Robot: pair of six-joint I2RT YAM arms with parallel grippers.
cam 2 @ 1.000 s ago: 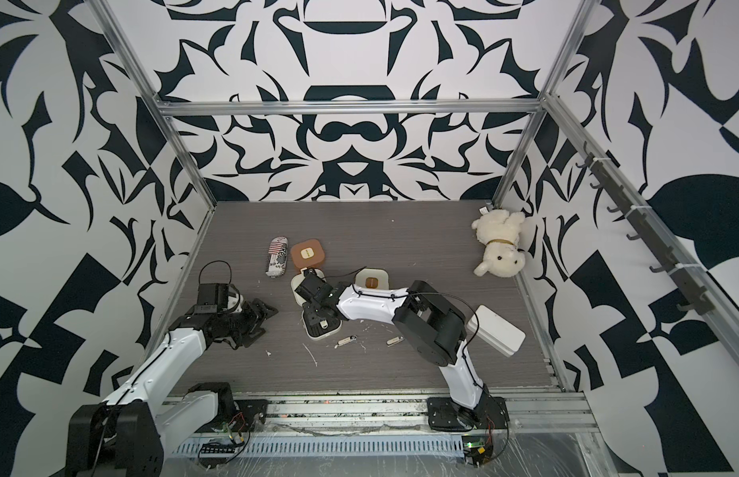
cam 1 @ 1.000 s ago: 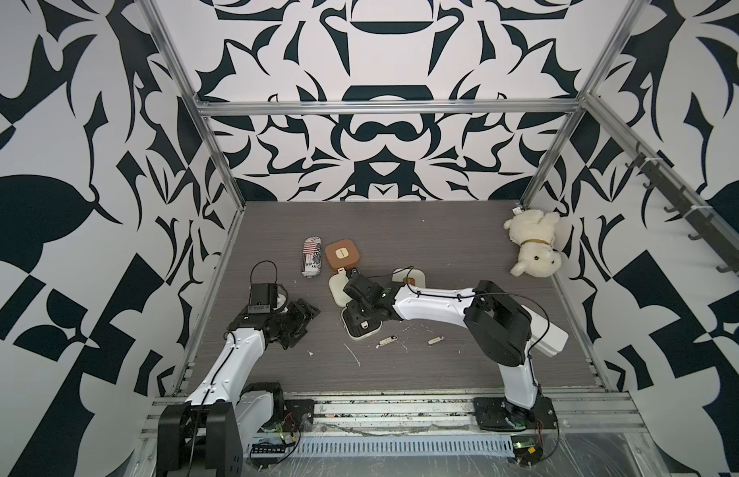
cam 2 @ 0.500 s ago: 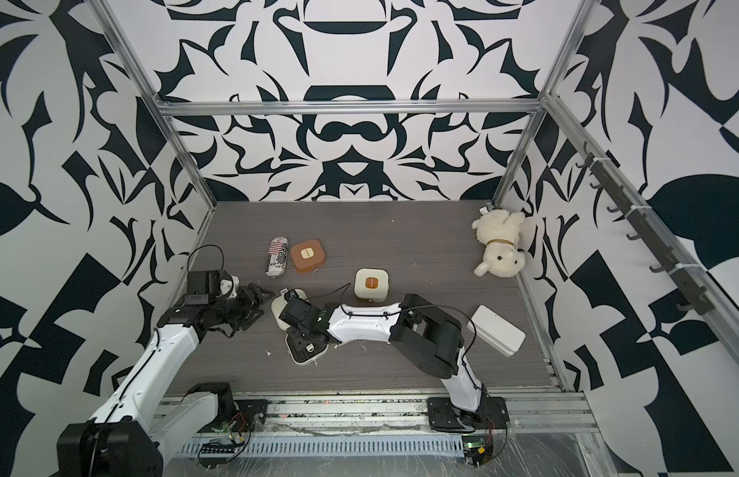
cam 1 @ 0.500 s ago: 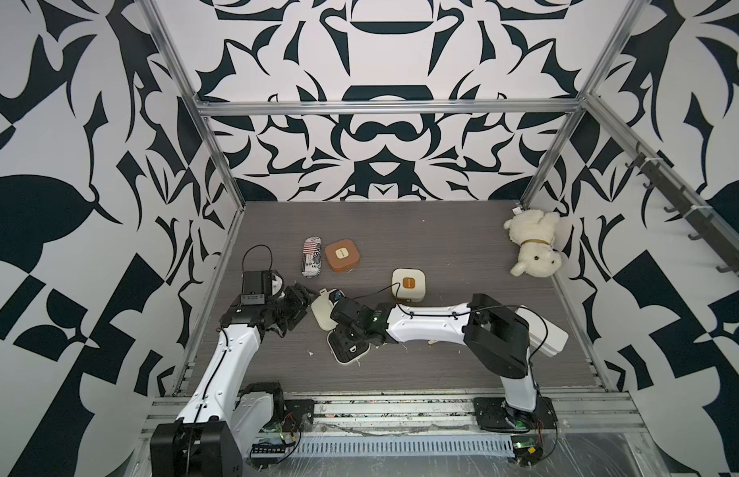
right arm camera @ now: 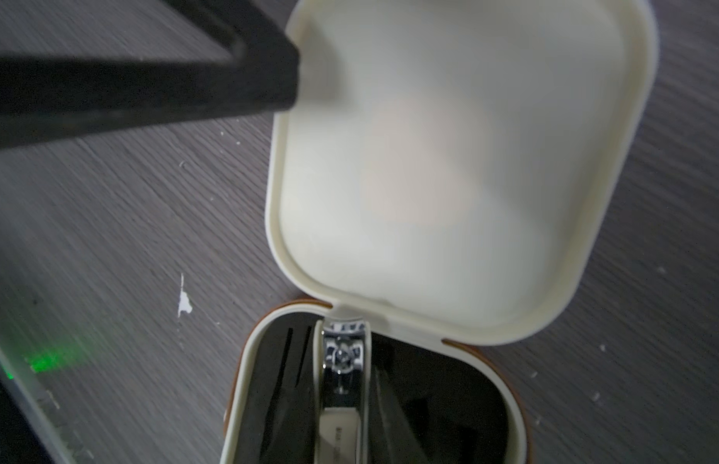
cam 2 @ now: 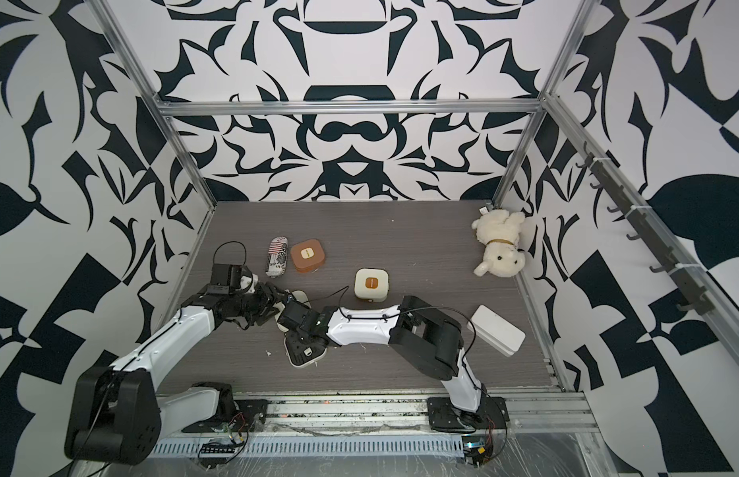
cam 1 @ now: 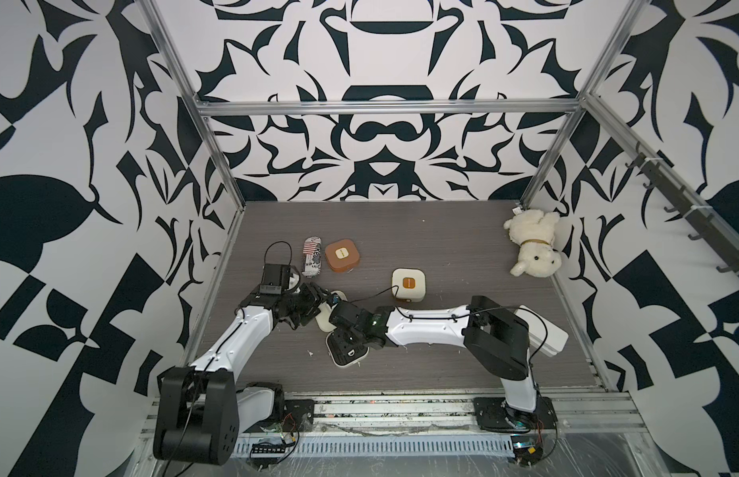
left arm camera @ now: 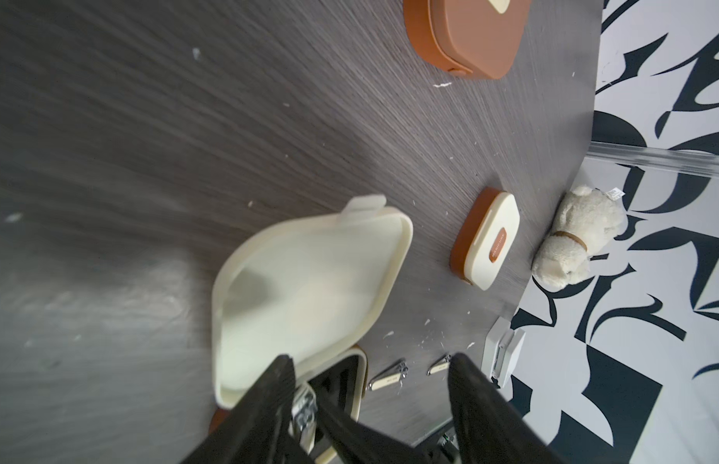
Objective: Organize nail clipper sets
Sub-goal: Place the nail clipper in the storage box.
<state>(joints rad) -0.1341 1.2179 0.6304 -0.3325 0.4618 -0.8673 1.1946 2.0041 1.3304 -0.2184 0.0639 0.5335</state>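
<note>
Cream open case (right arm camera: 450,160), right arm (cam 1: 425,330) across it; can (cam 1: 312,257), plush dog (cam 1: 533,245) apart.

Open case lid (right arm camera: 462,160): cream; insert (right arm camera: 277,381): black. Brown case (cam 1: 342,256). Cream case (cam 1: 408,285), brown label. Can (cam 1: 312,256): red-and-white striped. Plush dog (cam 1: 533,243): white. Table (cam 1: 421,231): grey woodgrain. Walls (cam 1: 380,136): black-and-white pattern.

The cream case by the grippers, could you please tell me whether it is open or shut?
Open: the lid lies swung back, baring the black insert with one clipper seated in it.
</note>
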